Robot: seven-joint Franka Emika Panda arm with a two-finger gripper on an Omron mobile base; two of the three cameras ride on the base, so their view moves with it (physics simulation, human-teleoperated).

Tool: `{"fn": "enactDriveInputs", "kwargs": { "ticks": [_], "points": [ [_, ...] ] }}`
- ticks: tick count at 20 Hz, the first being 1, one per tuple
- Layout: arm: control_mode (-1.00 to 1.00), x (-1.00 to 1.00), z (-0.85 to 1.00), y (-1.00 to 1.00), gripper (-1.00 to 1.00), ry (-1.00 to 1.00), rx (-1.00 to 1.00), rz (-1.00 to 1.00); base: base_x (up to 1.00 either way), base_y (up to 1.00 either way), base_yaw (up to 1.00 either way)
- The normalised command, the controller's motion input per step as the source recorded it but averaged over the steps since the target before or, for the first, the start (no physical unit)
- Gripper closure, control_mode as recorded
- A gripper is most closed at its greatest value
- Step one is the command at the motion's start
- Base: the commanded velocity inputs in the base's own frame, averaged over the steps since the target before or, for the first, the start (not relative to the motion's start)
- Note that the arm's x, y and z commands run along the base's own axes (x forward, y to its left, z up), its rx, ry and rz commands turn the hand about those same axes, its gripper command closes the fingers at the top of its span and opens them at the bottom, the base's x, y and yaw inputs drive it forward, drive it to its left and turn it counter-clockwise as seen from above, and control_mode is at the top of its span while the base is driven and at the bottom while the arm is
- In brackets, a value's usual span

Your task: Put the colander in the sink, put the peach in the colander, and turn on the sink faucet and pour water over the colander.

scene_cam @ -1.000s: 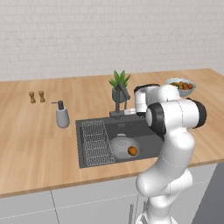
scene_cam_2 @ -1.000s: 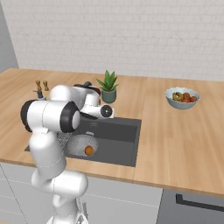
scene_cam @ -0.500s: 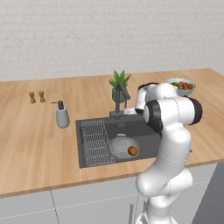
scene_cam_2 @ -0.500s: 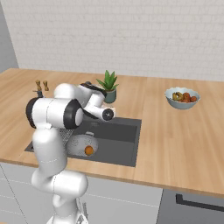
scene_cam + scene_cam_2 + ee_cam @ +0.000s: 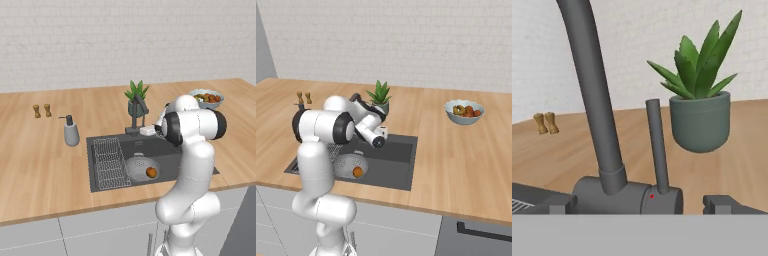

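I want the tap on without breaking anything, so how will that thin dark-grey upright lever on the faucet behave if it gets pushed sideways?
The thin dark-grey upright lever looks rigid, so it would probably swing at its rounded base rather than bend. Being slim and smooth, it may slip off a finger. The green potted plant stands behind it and would likely stay untouched.

2 rear base views down over the shared sink [image 5: 102,176] [image 5: 401,165]; hand view close, seemingly level, facing the sink faucet [image 5: 607,150]
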Motion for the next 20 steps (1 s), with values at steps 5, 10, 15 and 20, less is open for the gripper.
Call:
{"fn": "enactDriveInputs", "kwargs": {
  "ticks": [5,10,15,20],
  "points": [
    [-1.0,0.14,-0.01,-0.17,-1.0,-0.02,0.04,0.0,0.0,0.0,0.0],
    [-1.0,0.08,0.0,-0.18,-1.0,0.0,0.03,-0.04,0.0,0.0,0.0],
    [-1.0,0.13,0.07,-0.01,-1.0,0.0,0.0,-0.07,0.0,0.0,0.0],
    [-1.0,0.2,0.03,0.0,-1.0,0.0,0.0,-0.06,0.0,0.0,0.0]
  ]
}}
